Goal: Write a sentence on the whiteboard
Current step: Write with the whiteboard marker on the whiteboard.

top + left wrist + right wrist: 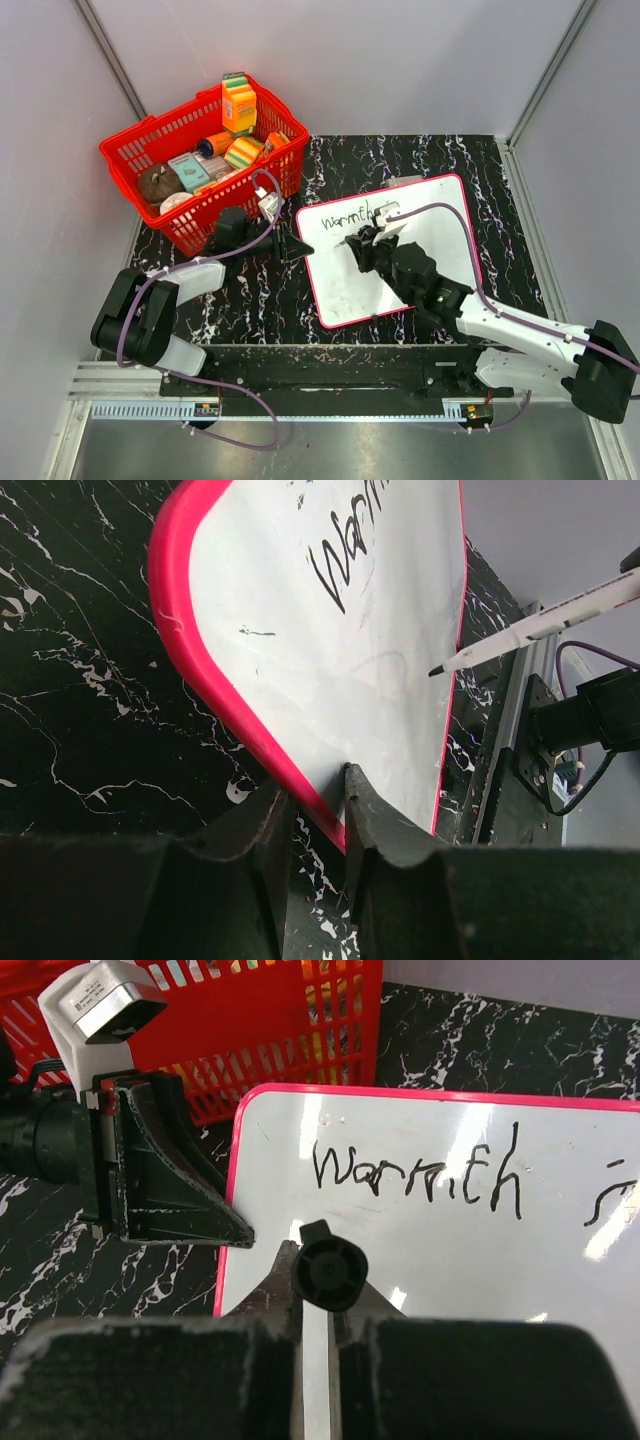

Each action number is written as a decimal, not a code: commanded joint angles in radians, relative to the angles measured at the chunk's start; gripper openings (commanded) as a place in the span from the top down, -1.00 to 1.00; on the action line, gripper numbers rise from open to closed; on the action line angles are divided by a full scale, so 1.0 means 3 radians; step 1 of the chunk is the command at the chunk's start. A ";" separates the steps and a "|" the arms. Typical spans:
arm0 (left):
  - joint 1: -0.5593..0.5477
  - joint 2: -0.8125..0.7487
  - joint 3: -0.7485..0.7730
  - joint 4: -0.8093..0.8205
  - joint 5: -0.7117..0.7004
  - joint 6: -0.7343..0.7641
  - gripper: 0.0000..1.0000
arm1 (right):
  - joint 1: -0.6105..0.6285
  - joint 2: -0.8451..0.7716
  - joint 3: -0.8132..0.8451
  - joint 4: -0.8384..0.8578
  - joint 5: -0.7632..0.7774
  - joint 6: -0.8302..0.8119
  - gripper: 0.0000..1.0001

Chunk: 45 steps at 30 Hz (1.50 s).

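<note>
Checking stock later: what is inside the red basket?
The red basket holds an orange carton, a striped sponge, a teal box and a brown lump; anything beneath them is covered.

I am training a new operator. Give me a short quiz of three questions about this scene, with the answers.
1. True or false: the left gripper clamps the pink edge of the whiteboard.
2. Which word is written on the board? A) Warmth B) Hello C) Robot
3. Fill in: the right gripper is shut on a ____.
Key: 1 true; 2 A; 3 marker.
</note>
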 commanded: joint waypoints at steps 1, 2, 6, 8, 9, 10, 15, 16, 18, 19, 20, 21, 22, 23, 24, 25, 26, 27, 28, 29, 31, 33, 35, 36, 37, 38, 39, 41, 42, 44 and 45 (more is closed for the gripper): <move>-0.0072 -0.0002 0.0055 -0.0059 -0.0162 0.0394 1.00 | 0.0156 0.0039 0.0107 0.0373 0.0410 -0.0223 1.00; -0.0072 -0.0002 0.0055 -0.0059 -0.0162 0.0394 1.00 | 0.0182 0.0050 0.0086 0.0414 0.0506 -0.0239 1.00; -0.0072 -0.0002 0.0049 -0.0059 -0.0162 0.0394 1.00 | 0.0274 0.0050 0.0020 0.0537 0.0737 -0.0331 1.00; -0.0072 -0.0002 0.0049 -0.0059 -0.0162 0.0399 1.00 | 0.0300 0.0050 0.0005 0.0558 0.0860 -0.0372 1.00; -0.0072 0.0003 0.0049 -0.0054 -0.0157 0.0394 1.00 | 0.0305 0.0050 0.0004 0.0568 0.0895 -0.0382 1.00; -0.0072 -0.0002 0.0049 -0.0054 -0.0157 0.0394 1.00 | 0.0300 0.0045 0.0004 0.0568 0.0931 -0.0387 1.00; -0.0077 -0.0002 0.0049 -0.0054 -0.0157 0.0389 1.00 | 0.0300 0.0116 0.0020 0.0553 0.0911 -0.0367 1.00; -0.0072 -0.0002 0.0049 -0.0054 -0.0152 0.0389 1.00 | 0.0300 0.0157 0.0030 0.0553 0.0896 -0.0362 1.00; -0.0072 -0.0002 0.0049 -0.0054 -0.0152 0.0389 1.00 | 0.0300 0.0188 0.0035 0.0553 0.0881 -0.0347 1.00; -0.0072 0.0003 0.0049 -0.0054 -0.0157 0.0389 1.00 | 0.0300 0.0218 0.0040 0.0548 0.0891 -0.0336 1.00; -0.0072 -0.0002 0.0049 -0.0054 -0.0157 0.0389 1.00 | 0.0300 0.0229 0.0040 0.0553 0.0896 -0.0326 1.00; -0.0072 -0.0002 0.0049 -0.0054 -0.0157 0.0394 1.00 | 0.0300 0.0239 0.0045 0.0558 0.0901 -0.0326 1.00; -0.0077 -0.0002 0.0049 -0.0054 -0.0157 0.0389 1.00 | 0.0300 0.0264 0.0035 0.0558 0.0916 -0.0316 1.00; -0.0072 -0.0002 0.0049 -0.0054 -0.0157 0.0389 1.00 | 0.0305 0.0275 0.0035 0.0568 0.0926 -0.0311 1.00; -0.0072 -0.0002 0.0049 -0.0054 -0.0152 0.0389 1.00 | 0.0300 0.0280 0.0030 0.0568 0.0921 -0.0316 1.00; -0.0072 -0.0002 0.0049 -0.0054 -0.0152 0.0389 1.00 | 0.0300 0.0300 0.0025 0.0573 0.0952 -0.0316 1.00; -0.0072 -0.0002 0.0054 -0.0054 -0.0157 0.0389 1.00 | 0.0300 0.0305 0.0020 0.0588 0.0967 -0.0316 1.00; -0.0072 -0.0002 0.0055 -0.0054 -0.0152 0.0389 1.00 | 0.0300 0.0316 0.0015 0.0593 0.0983 -0.0316 1.00; -0.0072 0.0003 0.0049 -0.0054 -0.0152 0.0389 1.00 | 0.0300 0.0341 0.0005 0.0604 0.1023 -0.0321 1.00; -0.0072 -0.0002 0.0049 -0.0054 -0.0152 0.0389 1.00 | 0.0300 0.0351 -0.0001 0.0619 0.1034 -0.0336 1.00; -0.0072 0.0003 0.0049 -0.0054 -0.0152 0.0389 1.00 | 0.0300 0.0392 0.0004 0.0629 0.1059 -0.0336 1.00; -0.0072 0.0003 0.0049 -0.0054 -0.0147 0.0389 1.00 | 0.0300 0.0413 0.0004 0.0634 0.1070 -0.0336 1.00; -0.0072 0.0003 0.0049 -0.0054 -0.0147 0.0389 1.00 | 0.0300 0.0443 -0.0001 0.0645 0.1070 -0.0326 1.00; -0.0072 -0.0002 0.0049 -0.0049 -0.0142 0.0389 1.00 | 0.0300 0.0459 0.0004 0.0645 0.1065 -0.0321 1.00; -0.0072 -0.0002 0.0049 -0.0054 -0.0147 0.0389 1.00 | 0.0300 0.0469 0.0004 0.0650 0.1059 -0.0321 1.00; -0.0072 -0.0002 0.0049 -0.0049 -0.0147 0.0389 1.00 | 0.0300 0.0474 0.0004 0.0655 0.1059 -0.0321 1.00; -0.0072 0.0003 0.0049 -0.0049 -0.0147 0.0389 1.00 | 0.0300 0.0474 -0.0001 0.0660 0.1054 -0.0316 1.00; -0.0072 -0.0002 0.0049 -0.0054 -0.0152 0.0389 1.00 | 0.0300 0.0459 -0.0011 0.0670 0.1019 -0.0311 1.00; -0.0072 -0.0002 0.0049 -0.0054 -0.0152 0.0389 1.00 | 0.0305 0.0454 -0.0016 0.0670 0.1008 -0.0301 1.00; -0.0072 -0.0002 0.0049 -0.0054 -0.0152 0.0389 1.00 | 0.0300 0.0438 -0.0026 0.0660 0.0983 -0.0285 1.00; -0.0072 0.0003 0.0049 -0.0054 -0.0152 0.0389 1.00 | 0.0300 0.0433 -0.0031 0.0645 0.0978 -0.0280 1.00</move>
